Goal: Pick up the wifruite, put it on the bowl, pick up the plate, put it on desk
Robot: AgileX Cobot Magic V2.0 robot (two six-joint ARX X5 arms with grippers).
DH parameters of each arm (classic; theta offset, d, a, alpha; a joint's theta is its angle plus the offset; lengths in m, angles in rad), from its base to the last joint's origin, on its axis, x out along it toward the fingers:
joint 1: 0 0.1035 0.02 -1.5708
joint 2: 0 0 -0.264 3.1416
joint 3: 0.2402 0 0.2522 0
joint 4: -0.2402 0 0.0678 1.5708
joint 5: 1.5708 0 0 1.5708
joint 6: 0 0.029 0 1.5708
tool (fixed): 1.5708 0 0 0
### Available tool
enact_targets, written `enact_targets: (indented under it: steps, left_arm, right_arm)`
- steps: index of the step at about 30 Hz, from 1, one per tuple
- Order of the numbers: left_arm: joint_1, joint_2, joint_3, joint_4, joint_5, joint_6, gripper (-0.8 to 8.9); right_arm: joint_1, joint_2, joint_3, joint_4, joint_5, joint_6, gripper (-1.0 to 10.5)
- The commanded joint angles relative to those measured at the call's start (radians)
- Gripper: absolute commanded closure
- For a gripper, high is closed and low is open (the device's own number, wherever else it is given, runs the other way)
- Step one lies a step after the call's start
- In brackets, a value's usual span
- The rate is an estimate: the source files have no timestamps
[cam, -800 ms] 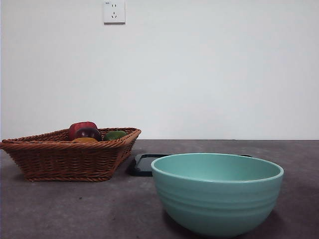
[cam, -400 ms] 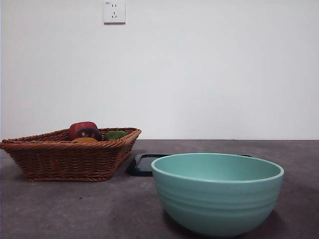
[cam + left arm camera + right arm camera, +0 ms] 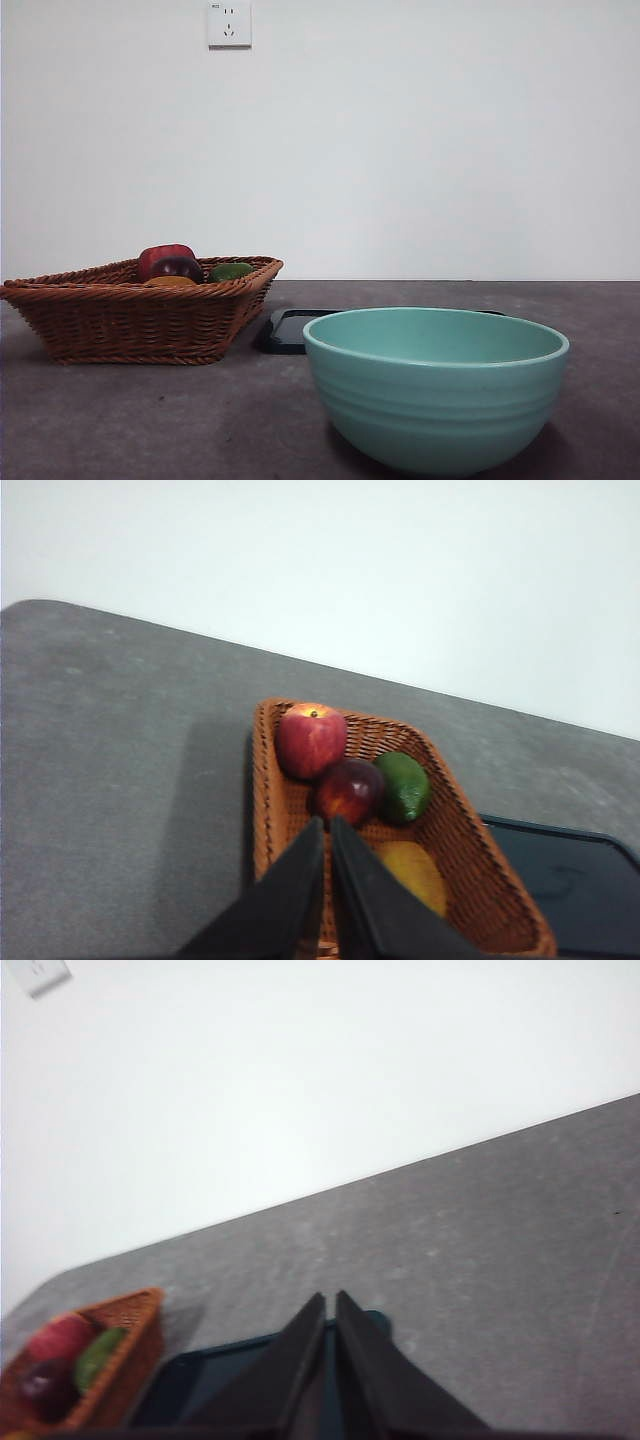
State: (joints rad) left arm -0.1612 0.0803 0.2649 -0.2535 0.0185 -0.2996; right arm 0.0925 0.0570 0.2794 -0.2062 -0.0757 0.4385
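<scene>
The orange-brown wifruite lies in a wicker basket, mostly hidden by its rim; the left wrist view shows it by the basket's near wall. The teal bowl stands empty at the front of the dark grey desk. A flat dark plate lies between basket and bowl. My left gripper is shut and empty short of the basket. My right gripper is shut and empty short of the plate. Neither gripper shows in the front view.
The basket also holds a red apple, a dark red-purple fruit and a green fruit. A white wall with a socket stands behind the desk.
</scene>
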Motion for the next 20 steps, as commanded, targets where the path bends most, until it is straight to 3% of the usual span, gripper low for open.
enact_targets:
  steps: [1,11,17,20]
  left_arm:
    - [-0.013,0.046,0.089,-0.016,0.008,-0.013,8.02]
    - [-0.053,0.263,0.403,-0.143,0.137,0.018,8.02]
    - [-0.079,0.364,0.562,-0.244,0.274,0.042,8.02]
    - [-0.09,0.409,0.631,-0.303,0.324,0.064,8.02]
  right_arm:
    - [0.012,0.053,0.079,-0.055,-0.016,0.056,9.4]
    - [0.046,0.274,0.375,-0.251,-0.244,-0.009,9.4]
    - [0.068,0.38,0.539,-0.351,-0.405,-0.11,9.4]
    - [0.089,0.42,0.62,-0.426,-0.431,-0.17,9.4]
